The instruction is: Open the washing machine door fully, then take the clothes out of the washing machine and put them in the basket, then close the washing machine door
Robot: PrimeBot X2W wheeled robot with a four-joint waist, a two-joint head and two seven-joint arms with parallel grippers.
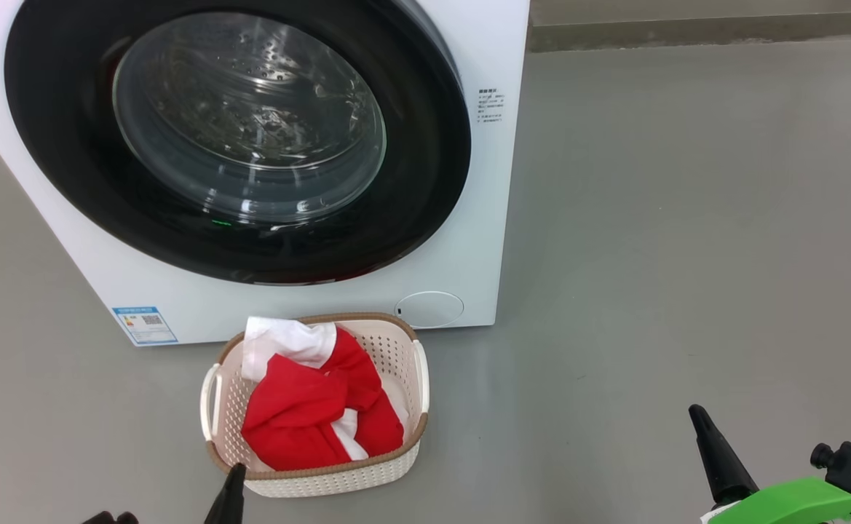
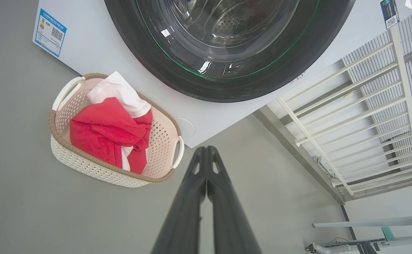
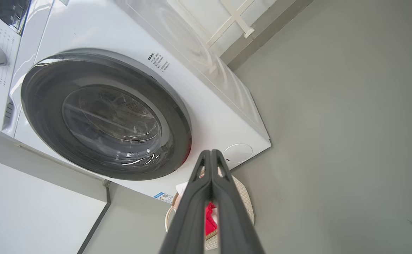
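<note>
left tool (image 2: 206,149) and right tool (image 3: 211,152) both pinched together, clothes (image 1: 309,415) in the basket (image 1: 338,483), washing machine door (image 1: 243,131) closed.

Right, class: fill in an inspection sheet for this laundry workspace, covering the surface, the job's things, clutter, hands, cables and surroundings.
Surface: grey floor, bare and smooth.
Job's things: washing machine stands on the floor. The washing machine door looks closed against its front, and no red shows through the glass. The red and white clothes are piled in the basket, which sits on the floor just in front of the machine.
Clutter: nothing seen.
Hands: left hand shut, empty, close to the basket. Right hand shut, empty, over bare floor.
Cables: nothing seen.
Surroundings: white railing beside the machine; blue label at its lower corner.
</note>
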